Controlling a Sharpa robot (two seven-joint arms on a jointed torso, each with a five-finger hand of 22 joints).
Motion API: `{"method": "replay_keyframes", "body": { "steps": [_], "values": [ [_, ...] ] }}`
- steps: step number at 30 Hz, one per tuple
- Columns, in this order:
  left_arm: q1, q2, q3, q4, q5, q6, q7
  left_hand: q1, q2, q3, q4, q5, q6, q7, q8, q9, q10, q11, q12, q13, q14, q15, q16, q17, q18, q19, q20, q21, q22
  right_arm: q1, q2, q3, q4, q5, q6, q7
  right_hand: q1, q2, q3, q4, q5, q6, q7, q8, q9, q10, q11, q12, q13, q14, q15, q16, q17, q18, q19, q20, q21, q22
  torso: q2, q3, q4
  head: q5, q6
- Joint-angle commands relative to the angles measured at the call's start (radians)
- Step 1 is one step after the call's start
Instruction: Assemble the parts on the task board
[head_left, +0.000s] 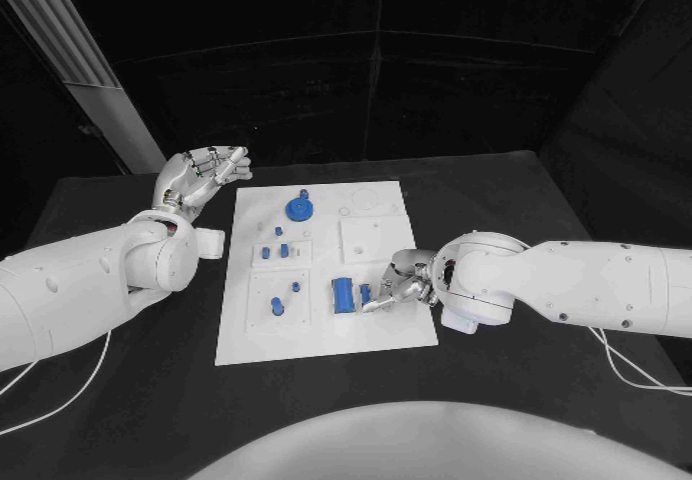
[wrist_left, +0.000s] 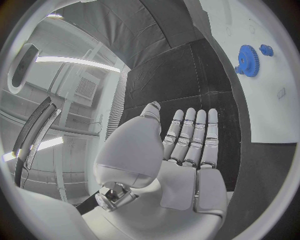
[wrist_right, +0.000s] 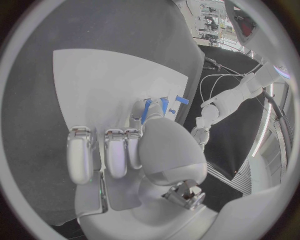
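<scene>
- Head view is showing my right hand (head_left: 401, 288) lying low over the near right part of the task board (head_left: 378, 340), its fingertips right beside the blue cylinder (head_left: 343, 294) lying there.
- Right wrist view is giving me a poor angle: something blue (wrist_right: 148, 111) is showing between my thumb and a finger, so I am probably pinching a small part, but I cannot tell for sure whether I am holding it or only touching it.
- Risk, as I am judging it: with so slight a pinch, the part could be slipping or tilting as I lift, then rolling across the board.
- Another risk: my other fingers are crowding the cylinder, and a careless sweep could be knocking it out of place.
- My right forearm is coming in from the right, wrist bent down and inward toward the board.
- My left hand (head_left: 199, 176) is hanging above the table just off the board's far left corner, fingers apart and nearly straight, holding nothing.
- The blue gear (head_left: 297, 208) is standing on the far part of the board, near that idle hand; small blue pegs (head_left: 278, 249) are sitting in the middle.
</scene>
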Motion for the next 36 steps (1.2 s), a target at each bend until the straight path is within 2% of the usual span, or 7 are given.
{"method": "replay_keyframes", "body": {
  "steps": [1, 23, 31, 33, 36],
  "values": [
    [0.001, 0.000, 0.000, 0.001, -0.001, 0.011, 0.109, 0.000, 0.013, -0.006, 0.001, 0.005, -0.004, 0.044, 0.006, -0.001, -0.010, -0.001, 0.003, -0.001, -0.008, 0.000, 0.006, -0.001, 0.001, -0.001, 0.000, -0.005, -0.001, 0.001, 0.001, -0.001, -0.005, -0.002, 0.012, -0.013, 0.076, 0.081, 0.006, 0.002, 0.011, 0.007, 0.000, -0.005, 0.001, 0.108, -0.005, -0.003, 0.253, 0.106, -0.004, 0.002, 0.263, -0.007, 0.106, -0.002, 0.003, 0.263, 0.000, -0.0001, -0.0002, 0.000, 0.000],
    [0.001, 0.000, 0.000, 0.001, -0.001, 0.013, 0.107, 0.000, 0.014, -0.006, 0.001, 0.005, -0.004, 0.044, 0.006, -0.001, -0.010, -0.001, 0.004, -0.001, -0.009, 0.000, 0.007, -0.003, 0.001, -0.001, 0.000, -0.005, -0.002, 0.001, 0.010, -0.001, -0.020, -0.002, 0.043, -0.025, 0.086, 0.091, 0.012, 0.004, 0.027, 0.008, 0.001, -0.011, 0.003, 0.108, -0.005, -0.003, 0.253, 0.106, -0.003, 0.002, 0.263, -0.007, 0.106, -0.002, 0.003, 0.263, -0.001, -0.0003, 0.0003, -0.003, 0.000],
    [0.001, 0.000, 0.000, 0.001, -0.001, 0.013, 0.106, 0.000, 0.014, -0.006, 0.001, 0.005, -0.004, 0.044, 0.006, -0.001, -0.010, -0.001, 0.004, -0.001, -0.009, 0.000, 0.007, -0.003, 0.001, -0.001, 0.000, -0.005, -0.002, 0.001, 0.009, -0.001, -0.017, -0.002, 0.030, -0.019, 0.087, 0.091, 0.012, 0.004, 0.028, 0.008, 0.001, -0.011, 0.003, 0.108, -0.005, -0.003, 0.253, 0.106, -0.003, 0.002, 0.263, -0.007, 0.106, -0.002, 0.003, 0.263, -0.001, -0.0001, -0.0001, -0.002, 0.000],
    [0.001, 0.000, 0.000, 0.001, -0.001, 0.013, 0.106, 0.000, 0.014, -0.006, 0.001, 0.005, -0.004, 0.044, 0.006, -0.001, -0.010, -0.001, 0.004, -0.001, -0.009, 0.000, 0.007, -0.003, 0.001, -0.001, 0.000, -0.005, -0.002, 0.001, 0.008, -0.001, -0.015, -0.002, 0.023, -0.013, 0.083, 0.085, 0.006, 0.009, 0.028, 0.008, 0.002, -0.013, 0.004, 0.108, -0.004, -0.003, 0.253, 0.106, -0.003, 0.002, 0.263, -0.007, 0.106, -0.001, 0.003, 0.263, 0.000, -0.0003, 0.0003, -0.002, 0.000],
    [0.001, 0.000, 0.000, 0.001, -0.001, 0.013, 0.106, 0.000, 0.014, -0.006, 0.001, 0.005, -0.004, 0.044, 0.006, -0.001, -0.010, -0.001, 0.004, -0.001, -0.009, 0.000, 0.007, -0.003, 0.001, -0.001, 0.000, -0.005, -0.002, 0.000, 0.003, -0.001, -0.010, -0.002, 0.002, 0.008, 0.062, 0.061, -0.017, 0.023, 0.014, 0.012, 0.005, -0.015, 0.007, 0.108, -0.001, -0.003, 0.253, 0.106, -0.001, 0.002, 0.263, -0.007, 0.106, 0.000, 0.003, 0.263, 0.000, -0.0001, 0.0000, 0.000, 0.000]
  ]
}}
